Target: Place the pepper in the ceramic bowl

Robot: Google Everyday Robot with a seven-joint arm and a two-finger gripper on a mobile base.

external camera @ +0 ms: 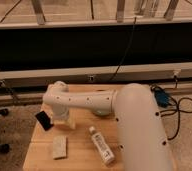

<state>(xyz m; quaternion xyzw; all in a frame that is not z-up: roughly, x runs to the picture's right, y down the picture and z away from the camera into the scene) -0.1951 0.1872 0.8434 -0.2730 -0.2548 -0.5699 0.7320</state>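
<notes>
My gripper (64, 119) hangs down from the white wrist (56, 93) over the left part of the wooden table (79, 155), just right of a black object (44, 120). The ceramic bowl (101, 111) is almost wholly hidden behind my forearm; only a dull sliver shows under the arm near the table's middle. The pepper is not visible; it may be hidden by the gripper or the arm.
A pale rectangular sponge-like block (59, 147) lies at the front left. A white bottle (101, 145) lies on its side at the front middle. My large white arm (139, 130) covers the table's right side. A dark wall with rails runs behind, and cables (181, 107) lie on the floor at the right.
</notes>
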